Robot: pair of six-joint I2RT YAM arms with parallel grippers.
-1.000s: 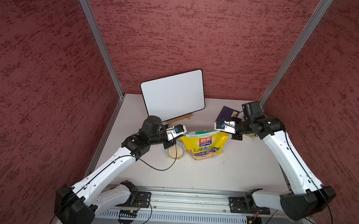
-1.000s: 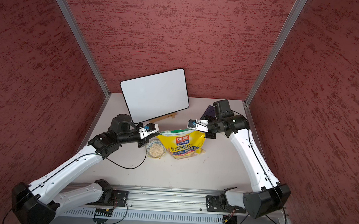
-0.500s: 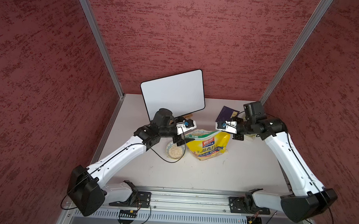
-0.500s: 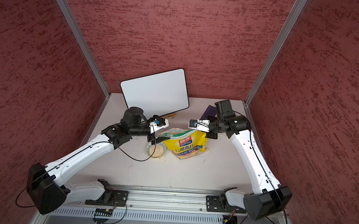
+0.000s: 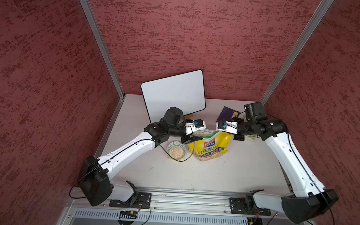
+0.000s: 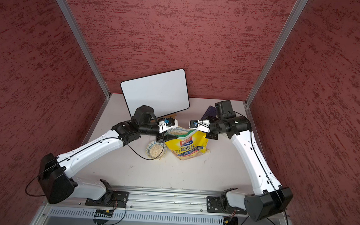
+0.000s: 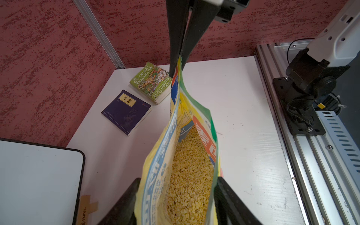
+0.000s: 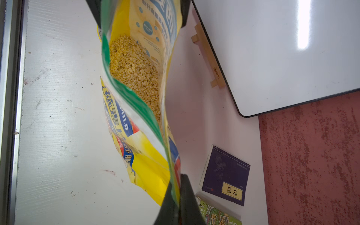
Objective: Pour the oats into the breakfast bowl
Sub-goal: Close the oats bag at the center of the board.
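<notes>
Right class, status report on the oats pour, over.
Right gripper shut on bag top corner; left gripper open, astride its mouth. Bowl holds oats; more in bag. Cable droops around bowl.

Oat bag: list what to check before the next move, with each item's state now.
1. Right gripper pinching the oat bag's top corner: ok.
2. Left gripper gripping the opposite end: not ok, jaws open astride it.
3. Bag mouth open, oats showing: ok.
4. Breakfast bowl upright beside the bag: ok, already holding oats.
5. Purple book and Treehouse book apart from the bag: ok.
</notes>
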